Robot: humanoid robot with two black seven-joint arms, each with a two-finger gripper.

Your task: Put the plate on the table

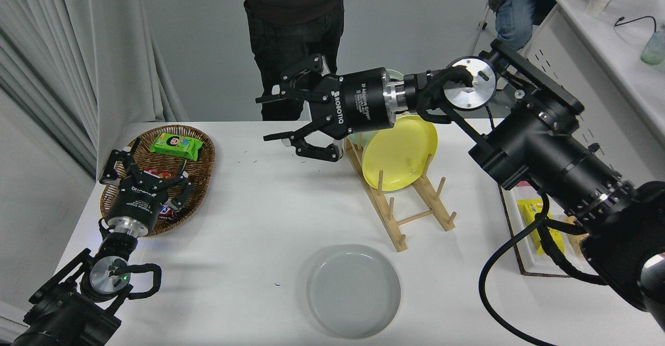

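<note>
The pale grey plate (354, 290) lies flat on the white table (249, 221) near its front edge. My right gripper (288, 120) is open and empty. It hangs high above the table's far middle, pointing left, well away from the plate. My left gripper (143, 172) is open and parked at the lower left, over the basket's near edge.
A wooden rack (410, 208) holds a yellow plate (401, 151); a mint-green plate is mostly hidden behind my right arm. A wicker basket (200, 172) with snack packs stands at the left. A white tray (524, 252) lies at the right. A person (293, 34) stands at the far side.
</note>
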